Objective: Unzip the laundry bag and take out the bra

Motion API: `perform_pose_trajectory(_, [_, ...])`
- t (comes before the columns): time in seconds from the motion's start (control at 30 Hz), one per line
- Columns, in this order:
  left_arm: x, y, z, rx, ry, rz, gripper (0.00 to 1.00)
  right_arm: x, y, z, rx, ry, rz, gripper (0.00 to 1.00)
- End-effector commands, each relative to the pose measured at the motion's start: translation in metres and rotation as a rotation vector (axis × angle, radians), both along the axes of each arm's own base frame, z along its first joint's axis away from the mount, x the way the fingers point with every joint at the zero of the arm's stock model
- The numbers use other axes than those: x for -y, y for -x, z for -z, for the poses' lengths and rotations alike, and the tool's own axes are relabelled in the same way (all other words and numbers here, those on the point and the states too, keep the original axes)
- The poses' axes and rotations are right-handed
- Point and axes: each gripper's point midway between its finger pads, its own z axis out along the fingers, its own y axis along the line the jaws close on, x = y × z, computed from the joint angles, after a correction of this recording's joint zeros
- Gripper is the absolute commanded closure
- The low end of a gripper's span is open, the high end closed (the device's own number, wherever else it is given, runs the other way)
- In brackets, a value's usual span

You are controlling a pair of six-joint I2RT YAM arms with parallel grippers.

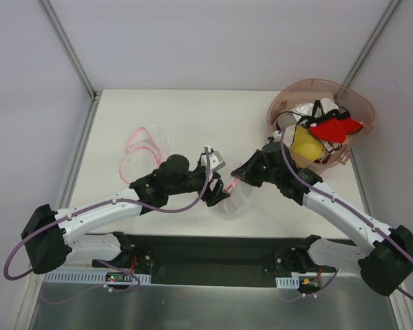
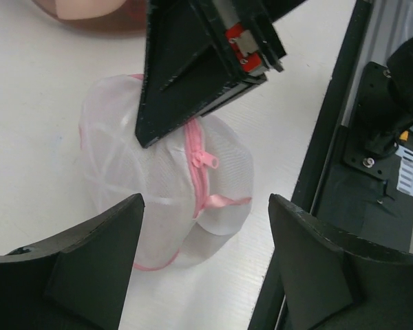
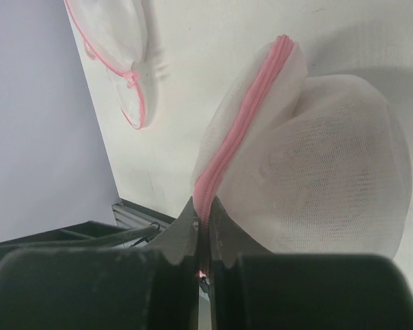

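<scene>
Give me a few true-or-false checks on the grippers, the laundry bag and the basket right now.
1. The right gripper is shut on the pink zipper rim of the laundry bag. True.
2. The left gripper is clamped on the bag. False: it is open, with a finger on either side of the bag.
3. A second pink-rimmed mesh pouch lies on the table. True.
4. The basket is empty. False: it holds a red garment, a yellow garment and more.

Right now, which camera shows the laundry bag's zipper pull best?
Left wrist: the zipper pull sits clear on the laundry bag. Right wrist shows only zipper tape pinched by the right end effector; top: too small.
</scene>
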Motion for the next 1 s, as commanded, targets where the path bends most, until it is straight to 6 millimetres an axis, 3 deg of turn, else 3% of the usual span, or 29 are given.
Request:
perform_pose_trajectory(0.0, [0.009,-0.019,-0.003,0.006,0.053,-0.102,0.3,0.004,0.0,-0.007,-0.018,-0.023,0.058,0.99])
perform_pose_trajectory(0.37, [0.028,-0.016,0.011,-0.027,0.033,-0.046,0.35,0.003,0.0,-0.009,-0.024,-0.021,0.058,0.99])
perform_pose_trajectory(0.43, [0.032,-0.013,0.016,-0.043,0.028,-0.033,0.4,0.002,0.0,-0.009,-0.023,-0.022,0.057,0.99])
perform_pose_trajectory(0.57, [0.036,-0.012,0.022,-0.053,0.017,-0.031,0.62,0.001,0.0,-0.011,-0.021,-0.026,0.048,0.99])
perform_pose_trajectory(0.7, [0.035,-0.018,0.022,-0.042,0.016,-0.06,0.74,0.001,0.0,-0.012,-0.02,-0.03,0.052,0.99])
perform_pose_trajectory(0.77, [0.034,-0.022,0.019,-0.039,0.022,-0.088,0.64,0.003,0.0,-0.013,-0.018,-0.03,0.058,0.99])
perform_pose_trajectory(0.8, [0.034,-0.022,0.02,-0.041,0.016,-0.086,0.35,0.003,0.0,-0.013,-0.018,-0.03,0.061,0.99])
perform_pose_trajectory(0.83, [0.034,-0.022,0.019,-0.046,0.013,-0.087,0.27,0.003,0.0,-0.012,-0.018,-0.03,0.062,0.99])
perform_pose_trajectory(0.97, [0.036,-0.017,0.017,-0.068,0.011,-0.065,0.2,0.002,0.0,-0.012,-0.022,-0.028,0.058,0.99])
